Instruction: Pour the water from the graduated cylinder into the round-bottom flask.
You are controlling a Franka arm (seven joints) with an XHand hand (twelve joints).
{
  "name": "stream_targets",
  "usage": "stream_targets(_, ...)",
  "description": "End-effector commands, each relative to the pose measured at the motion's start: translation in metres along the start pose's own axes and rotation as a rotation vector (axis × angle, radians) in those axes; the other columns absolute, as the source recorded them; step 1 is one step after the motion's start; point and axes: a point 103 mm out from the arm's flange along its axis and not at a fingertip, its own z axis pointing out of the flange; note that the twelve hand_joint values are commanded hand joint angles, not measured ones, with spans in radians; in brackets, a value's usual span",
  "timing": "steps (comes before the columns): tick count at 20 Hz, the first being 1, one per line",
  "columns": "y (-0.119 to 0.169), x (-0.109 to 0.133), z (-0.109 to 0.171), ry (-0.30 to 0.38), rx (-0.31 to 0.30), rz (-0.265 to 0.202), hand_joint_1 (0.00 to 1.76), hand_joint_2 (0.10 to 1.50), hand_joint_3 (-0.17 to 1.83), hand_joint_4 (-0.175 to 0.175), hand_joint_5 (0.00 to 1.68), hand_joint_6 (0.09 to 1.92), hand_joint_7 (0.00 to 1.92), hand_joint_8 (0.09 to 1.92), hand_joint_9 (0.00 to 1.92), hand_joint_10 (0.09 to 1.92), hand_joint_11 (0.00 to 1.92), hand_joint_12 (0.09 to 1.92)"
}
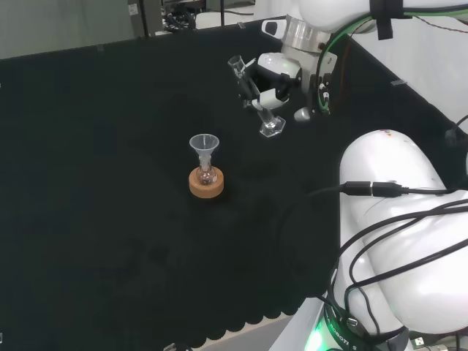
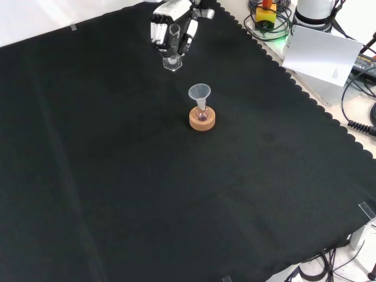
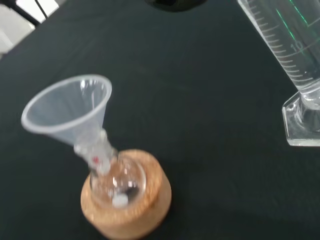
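In the wrist view, the funnel (image 3: 67, 112) sits in the neck of the flask (image 3: 117, 182), its wide mouth tipped a little to one side. The flask is nested in its cork ring (image 3: 127, 210), and I see a small white piece lying in the bottom of the bulb. How much liquid is in there, I cannot tell.

Nearer to me, the cylinder (image 3: 287, 47) shows its printed scale and its clear foot, close past my palm and leaning.

From the head view, the flask (image 1: 206, 175) with its funnel (image 1: 203, 144) stands on the cork ring (image 1: 206, 184) near the middle of the black cloth (image 1: 95, 219). Up and to the right of it, my hand (image 1: 274, 80) has its fingers curled round the cylinder (image 1: 252, 95), which tilts, its top leaning to the left and its foot down at the right, well above the cloth. Hand and flask are well apart.

The front view agrees: the ring (image 2: 202, 119) and funnel (image 2: 199, 93) stand in the upper middle of the cloth, and farther off, near the top edge, my hand (image 2: 170, 26) wraps the cylinder (image 2: 172, 56), whose foot pokes out below my fingers (image 2: 157, 32).
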Motion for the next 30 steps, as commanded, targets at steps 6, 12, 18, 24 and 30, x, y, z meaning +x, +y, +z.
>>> stream_targets(6,-0.033,0.018,0.015,-0.170,0.185,-0.003,1.38,1.09,0.00,-0.175,0.97,0.99,0.87,1.11,1.15,0.81,1.05,0.90)
stream_targets(12,-0.030,0.027,0.017,-0.247,0.313,-0.009,1.38,1.09,0.00,-0.175,0.97,0.99,0.88,1.11,1.15,0.81,1.05,0.90)
stream_targets(18,-0.027,0.030,0.019,-0.301,0.410,0.006,1.38,1.09,0.00,-0.175,0.98,0.98,0.88,1.10,1.15,0.81,1.05,0.90)
stream_targets(24,-0.027,0.026,0.018,-0.329,0.483,0.039,1.38,1.08,0.00,-0.175,0.98,0.98,0.89,1.09,1.15,0.81,1.06,0.90)
stream_targets(30,-0.028,0.020,0.016,-0.341,0.523,0.061,1.39,1.08,0.00,-0.175,0.99,0.96,0.90,1.07,1.16,0.79,1.06,0.89)
